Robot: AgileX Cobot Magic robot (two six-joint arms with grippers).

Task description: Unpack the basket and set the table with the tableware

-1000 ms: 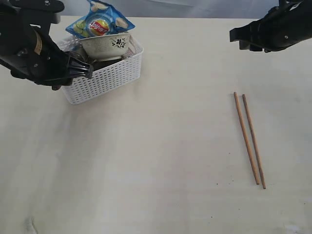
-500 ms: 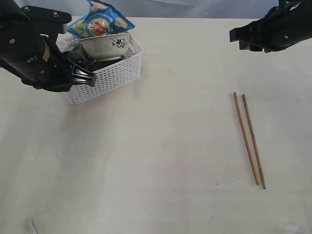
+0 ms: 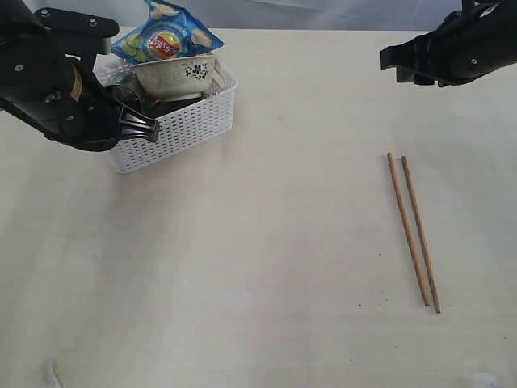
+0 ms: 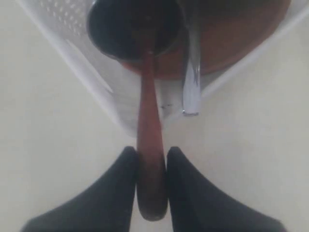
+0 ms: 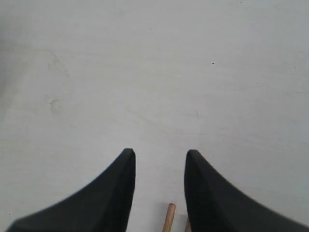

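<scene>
The left gripper (image 4: 151,153) is closed on the spoon (image 4: 146,96), pinching the handle end where it overhangs the basket (image 3: 190,125) rim. This probably lets the spoon lift clear of the plate (image 4: 236,43). The basket sits at the table (image 3: 266,267)'s far left corner. The chopsticks (image 3: 412,230) lie paired near the right edge. Beyond them, the right gripper (image 5: 158,162) hangs with its jaws apart, empty.

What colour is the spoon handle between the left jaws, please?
The spoon handle is dark reddish-brown; the left wrist view shows it best.
</scene>
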